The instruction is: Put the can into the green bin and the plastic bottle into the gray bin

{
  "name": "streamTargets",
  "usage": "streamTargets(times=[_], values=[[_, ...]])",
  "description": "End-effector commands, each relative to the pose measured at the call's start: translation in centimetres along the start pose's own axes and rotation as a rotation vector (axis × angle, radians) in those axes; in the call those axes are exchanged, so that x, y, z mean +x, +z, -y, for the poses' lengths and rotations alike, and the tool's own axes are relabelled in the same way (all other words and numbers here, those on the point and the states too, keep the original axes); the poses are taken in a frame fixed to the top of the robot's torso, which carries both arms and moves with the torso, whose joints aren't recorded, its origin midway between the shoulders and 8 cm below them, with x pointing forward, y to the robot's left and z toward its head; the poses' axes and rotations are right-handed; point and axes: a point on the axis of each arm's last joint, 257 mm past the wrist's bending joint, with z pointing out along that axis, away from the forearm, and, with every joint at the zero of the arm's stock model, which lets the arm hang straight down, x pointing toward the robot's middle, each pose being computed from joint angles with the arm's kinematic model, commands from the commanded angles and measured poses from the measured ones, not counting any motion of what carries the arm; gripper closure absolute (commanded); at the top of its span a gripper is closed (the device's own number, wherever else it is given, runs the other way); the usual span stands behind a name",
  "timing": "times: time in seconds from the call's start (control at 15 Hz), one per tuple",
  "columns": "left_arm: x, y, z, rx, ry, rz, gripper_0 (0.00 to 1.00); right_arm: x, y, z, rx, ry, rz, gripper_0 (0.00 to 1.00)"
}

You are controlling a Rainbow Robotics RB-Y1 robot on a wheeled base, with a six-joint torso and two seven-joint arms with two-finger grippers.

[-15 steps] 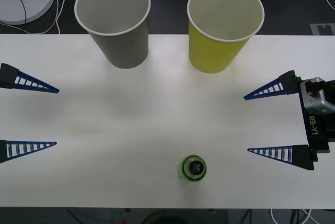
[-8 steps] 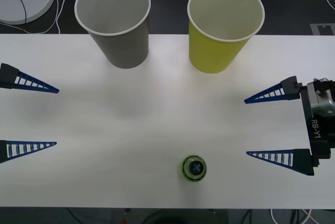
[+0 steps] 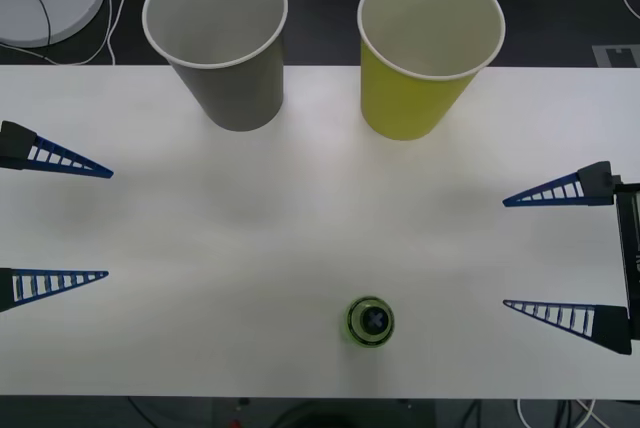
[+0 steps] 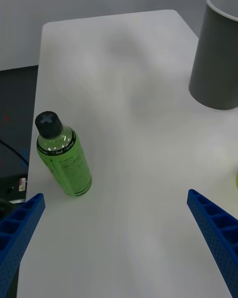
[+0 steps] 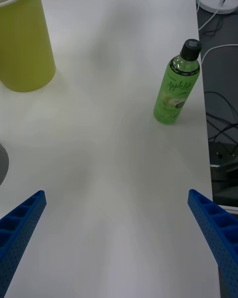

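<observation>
Clear plastic bottle (image 3: 370, 321) of green drink, black cap up, upright on the white table (image 3: 300, 238) near its front edge, somewhat right of centre, touching nothing; seen also in the right wrist view (image 4: 63, 158) and the left wrist view (image 5: 176, 89), label bright green. Gray bin (image 3: 222, 43) and green bin (image 3: 424, 53) upright side by side at the far edge, apart, gray on the left, both showing white insides; well apart from the bottle. Right gripper (image 3: 505, 252) at the right edge of the table, blue ribbed fingers spread wide, holding nothing, beside the bottle but clear of it. Left gripper (image 3: 108, 223) at the left edge, fingers likewise wide apart, holding nothing.
</observation>
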Motion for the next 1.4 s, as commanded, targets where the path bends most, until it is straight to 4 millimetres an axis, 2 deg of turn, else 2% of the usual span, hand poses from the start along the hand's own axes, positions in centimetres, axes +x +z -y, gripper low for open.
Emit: streamTargets(times=[0.07, 0.67, 1.4], values=[[0.0, 0.0, 0.0, 0.000, 0.000, 0.000, 0.00, 1.9, -0.7, -0.7, 0.011, -0.004, 0.005, 0.00], [0.0, 0.0, 0.0, 0.000, 0.000, 0.000, 0.00, 6.3, -2.6, -3.5, 0.074, 0.091, 0.057, 0.00], [0.0, 0.0, 0.0, 0.000, 0.000, 0.000, 0.00, 10.7, -1.3, -7.2, 0.134, 0.235, 0.208, 0.00]])
